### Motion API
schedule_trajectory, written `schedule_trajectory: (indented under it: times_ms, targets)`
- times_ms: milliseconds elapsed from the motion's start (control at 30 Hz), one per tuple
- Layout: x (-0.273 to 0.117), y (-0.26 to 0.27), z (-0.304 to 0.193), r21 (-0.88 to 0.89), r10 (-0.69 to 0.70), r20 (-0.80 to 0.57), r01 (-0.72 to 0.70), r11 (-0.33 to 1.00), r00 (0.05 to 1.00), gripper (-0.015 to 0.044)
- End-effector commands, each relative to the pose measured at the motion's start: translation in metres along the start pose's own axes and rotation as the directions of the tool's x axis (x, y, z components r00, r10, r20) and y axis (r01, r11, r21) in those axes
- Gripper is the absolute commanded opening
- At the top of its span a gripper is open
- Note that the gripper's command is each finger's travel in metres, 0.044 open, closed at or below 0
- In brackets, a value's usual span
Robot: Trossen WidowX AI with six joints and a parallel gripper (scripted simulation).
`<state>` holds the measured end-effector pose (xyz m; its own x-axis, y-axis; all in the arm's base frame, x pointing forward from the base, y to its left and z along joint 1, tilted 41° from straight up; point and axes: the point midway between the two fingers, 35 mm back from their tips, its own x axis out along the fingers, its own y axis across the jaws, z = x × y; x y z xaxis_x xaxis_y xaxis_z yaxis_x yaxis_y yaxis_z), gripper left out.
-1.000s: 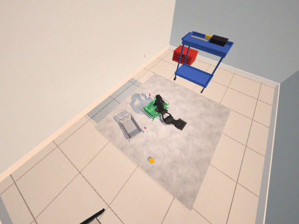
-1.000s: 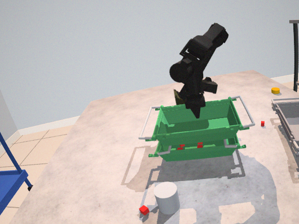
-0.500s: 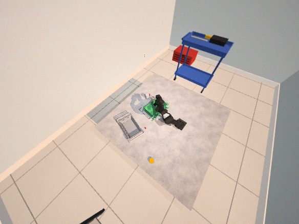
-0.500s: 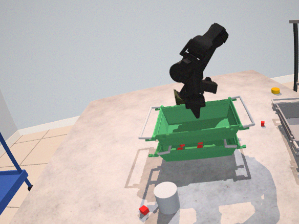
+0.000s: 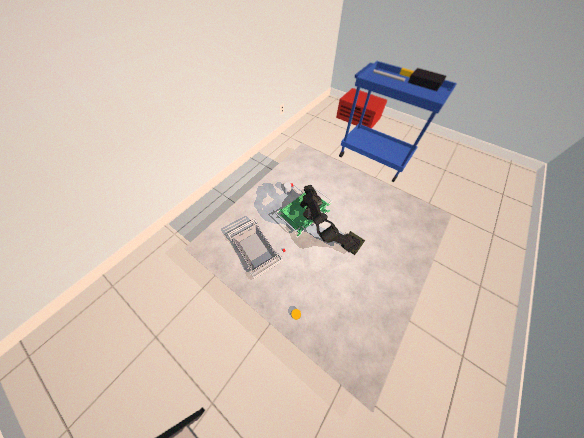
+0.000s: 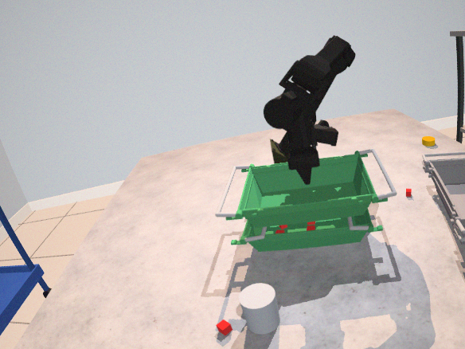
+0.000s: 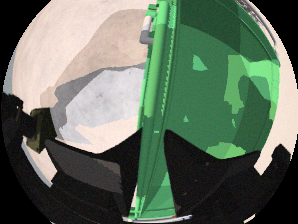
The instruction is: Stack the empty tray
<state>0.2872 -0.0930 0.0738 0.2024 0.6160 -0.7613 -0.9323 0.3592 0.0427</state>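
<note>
The empty green tray (image 6: 306,212) (image 7: 215,100) is level directly above the loaded green tray (image 6: 310,241); its own wire bars (image 6: 226,193) (image 6: 384,174) are swung out over its ends. The loaded tray stands on the table with red blocks (image 6: 310,226) inside. Its left bar (image 6: 258,236) and right bar (image 6: 360,228) are swung in across its top. My gripper (image 6: 307,182) (image 7: 154,132) is shut on the long wall of the empty tray, on the side far from the exterior camera. Whether that tray's underside touches the bars is hidden.
A grey tray (image 5: 265,267) (image 6: 447,200) stands to the right in the exterior view. A white cylinder (image 6: 260,312) and a red block (image 6: 224,327) are in front, another red block (image 6: 408,193) lies right of the stack. A yellow disc (image 5: 296,314) (image 6: 428,141) lies farther off.
</note>
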Motion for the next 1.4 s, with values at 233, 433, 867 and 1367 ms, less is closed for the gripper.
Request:
schedule_trajectory:
  times_ms: [233,433,867,1367]
  targets:
    - [0.0032,0.0047,-0.0002,0.014,0.02,0.0,-0.02,1.0,1.0,0.0]
    - [0.0046,0.0067,-0.0003,0.021,0.028,-0.001,-0.028,0.999,1.0,0.0]
    - [0.0046,0.0067,-0.0003,0.021,0.028,-0.001,-0.028,0.999,1.0,0.0176]
    - [0.0046,0.0067,-0.0003,0.021,0.028,-0.001,-0.028,0.999,1.0,0.0396]
